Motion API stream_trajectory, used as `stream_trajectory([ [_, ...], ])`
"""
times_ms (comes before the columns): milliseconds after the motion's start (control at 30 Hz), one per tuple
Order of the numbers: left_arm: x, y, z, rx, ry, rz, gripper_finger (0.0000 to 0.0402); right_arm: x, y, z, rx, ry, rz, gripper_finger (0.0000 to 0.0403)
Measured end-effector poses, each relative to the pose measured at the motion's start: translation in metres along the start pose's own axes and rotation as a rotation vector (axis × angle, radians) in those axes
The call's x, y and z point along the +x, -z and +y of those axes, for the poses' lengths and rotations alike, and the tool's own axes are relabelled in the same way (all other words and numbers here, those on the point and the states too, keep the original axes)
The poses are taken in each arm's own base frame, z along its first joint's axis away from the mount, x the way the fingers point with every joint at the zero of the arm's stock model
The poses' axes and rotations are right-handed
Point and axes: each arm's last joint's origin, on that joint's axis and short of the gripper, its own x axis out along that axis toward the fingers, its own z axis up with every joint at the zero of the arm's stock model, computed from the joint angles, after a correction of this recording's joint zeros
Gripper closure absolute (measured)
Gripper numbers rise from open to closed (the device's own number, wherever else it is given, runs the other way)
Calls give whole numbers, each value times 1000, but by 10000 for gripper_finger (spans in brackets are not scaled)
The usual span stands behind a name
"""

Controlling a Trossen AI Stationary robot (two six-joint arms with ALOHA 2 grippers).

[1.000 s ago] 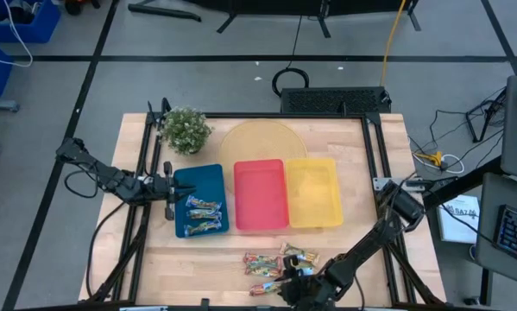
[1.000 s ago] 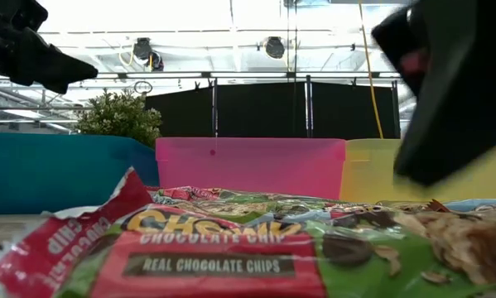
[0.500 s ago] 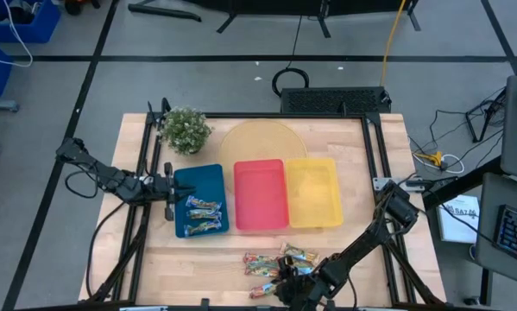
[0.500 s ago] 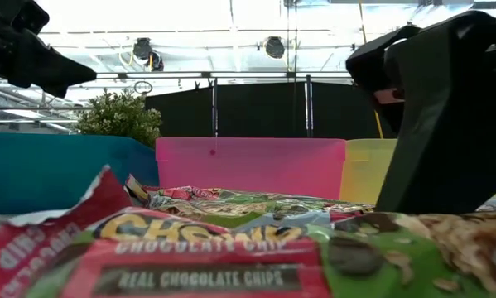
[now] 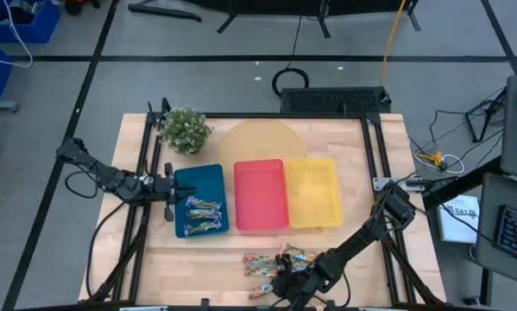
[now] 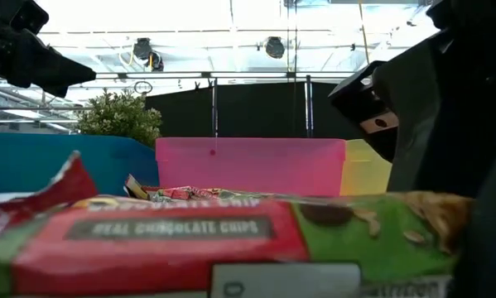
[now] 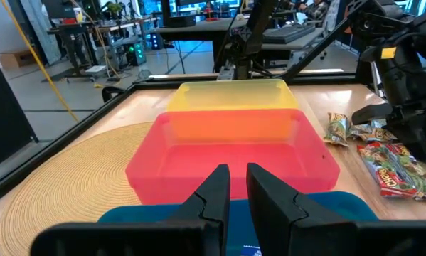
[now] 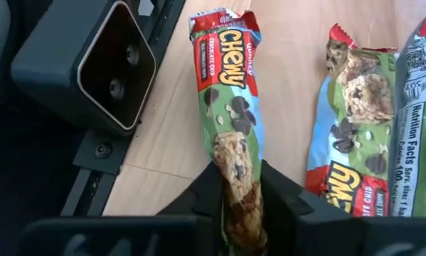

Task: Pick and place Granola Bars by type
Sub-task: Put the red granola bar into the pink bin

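Observation:
Several red-green granola bars (image 5: 265, 263) lie on the wood near the table's near edge, with one more (image 5: 298, 254) beside them. My right gripper (image 5: 284, 287) is low over that near edge and shut on one red-green bar (image 8: 230, 107), which fills the low view (image 6: 190, 240). Three blue-silver bars (image 5: 202, 214) lie flat in the blue tray (image 5: 189, 177). My left gripper (image 5: 169, 186) hovers at the blue tray's left rim, partly open and holding nothing (image 7: 238, 181). No orange-gold bars are in view. My right gripper pinches the red-green bar by one end (image 8: 239, 186) between its two fingers (image 8: 207, 192). The bar runs on lengthwise from the fingers, out over the wood toward the low camera's housing. Whether it is lifted clear of the table I cannot tell.
The red tray (image 5: 260, 197) and yellow tray (image 5: 314, 197) sit right of the blue one. A round woven mat (image 5: 258, 142) and a potted plant (image 5: 186, 130) stand behind them. The low camera's black housing (image 8: 92, 64) sits at the near edge, close to the held bar.
My right gripper has lowered to the bars. The bar in front of that camera has rolled about its length, its label now facing the camera, with part of its underside showing.

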Motion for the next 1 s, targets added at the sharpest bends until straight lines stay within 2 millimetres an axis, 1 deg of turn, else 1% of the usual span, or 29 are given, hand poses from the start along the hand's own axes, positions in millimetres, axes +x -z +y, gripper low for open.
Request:
stream_trajectory([
  [133,0,0,0,0,0,0,344,-5,-4,-1,5,-13,-4,356],
  [267,0,0,0,-2,0,-4,344,-18,-11,-2,5,-24,-14,354],
  [400,0,-1,0,-3,0,-6,344,-36,-25,-2,15,-50,-64,361],
  [533,0,-1,0,-3,0,-5,344,-47,-33,-2,-1,-62,-93,360],
  [667,0,-1,0,-3,0,-6,344,-68,-51,-10,-40,2,-182,360],
  [733,0,-1,0,-2,0,-6,344,-81,-62,-21,-51,60,-224,363],
  [833,0,-1,0,-2,0,-6,344,-100,-79,-47,-54,138,-258,365],
  [933,0,-1,0,8,0,-7,344,-117,-94,-86,-17,224,-269,363],
  [1000,0,-1,0,22,0,-7,344,-125,-100,-115,-1,284,-244,362],
])
